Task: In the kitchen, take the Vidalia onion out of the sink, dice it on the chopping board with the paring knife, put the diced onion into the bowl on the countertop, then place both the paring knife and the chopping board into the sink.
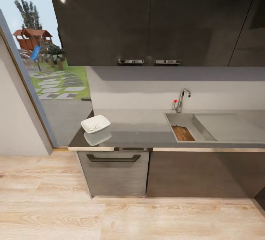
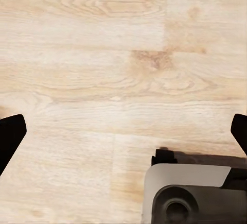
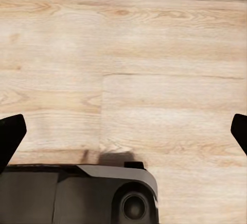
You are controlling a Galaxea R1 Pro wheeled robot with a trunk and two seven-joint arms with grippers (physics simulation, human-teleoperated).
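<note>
Judging by the chopping board point(image 1: 183, 133) resting in the sink point(image 1: 206, 122), keep both jaws spread over bare floor point(image 2: 103, 54) and check the bowl point(image 1: 95, 124).

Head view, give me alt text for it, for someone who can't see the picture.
A kitchen countertop under dark cabinets, with a white bowl holding whitish bits at its left end and a steel sink at the right. A wooden chopping board lies in the sink basin below a chrome tap. Pale wood floor runs in front.
</note>
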